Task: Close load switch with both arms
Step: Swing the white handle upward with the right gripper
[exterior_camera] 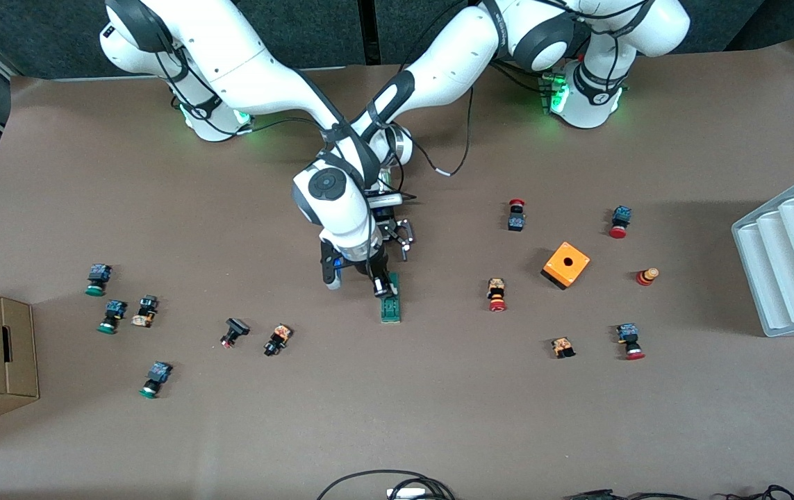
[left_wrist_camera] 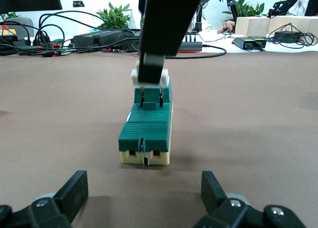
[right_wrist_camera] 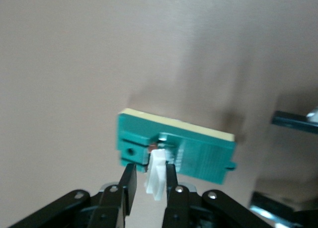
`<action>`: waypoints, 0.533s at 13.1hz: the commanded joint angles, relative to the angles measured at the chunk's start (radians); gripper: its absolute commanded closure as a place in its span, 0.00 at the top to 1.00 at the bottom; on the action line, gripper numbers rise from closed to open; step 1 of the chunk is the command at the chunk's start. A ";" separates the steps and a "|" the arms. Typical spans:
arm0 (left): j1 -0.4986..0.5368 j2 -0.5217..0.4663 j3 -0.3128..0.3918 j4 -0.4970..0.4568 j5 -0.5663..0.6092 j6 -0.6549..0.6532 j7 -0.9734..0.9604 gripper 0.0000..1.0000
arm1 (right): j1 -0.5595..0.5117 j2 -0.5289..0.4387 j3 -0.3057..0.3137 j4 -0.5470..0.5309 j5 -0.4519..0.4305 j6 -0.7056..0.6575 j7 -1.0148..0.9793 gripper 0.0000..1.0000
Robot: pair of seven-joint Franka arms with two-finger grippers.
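Although no brand, label or lettering can be read on anything here, the narrow green rectangular load switch (exterior_camera: 390,306) shows a ribbed green top, a cream base and a small white slider piece (right_wrist_camera: 157,174) standing up at one end. It lies flat on the brown paper-covered table (exterior_camera: 438,417) near the middle, well apart from the orange box with a round hole (exterior_camera: 566,264) toward the left arm's end. The black two-finger right gripper (right_wrist_camera: 149,188) has its fingers part open around the white slider. The black two-finger left gripper (left_wrist_camera: 144,188) sits low at the table just beside the switch's other end, fingers spread wide and holding nothing.
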 commanded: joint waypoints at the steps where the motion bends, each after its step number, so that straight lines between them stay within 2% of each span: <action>1: 0.003 0.036 0.004 -0.005 0.006 0.017 -0.018 1.00 | -0.015 0.023 -0.001 0.045 -0.035 0.000 0.015 0.30; 7: 0.003 0.036 0.004 -0.005 0.006 0.017 -0.018 1.00 | -0.017 0.044 -0.001 0.060 -0.033 0.000 0.015 0.21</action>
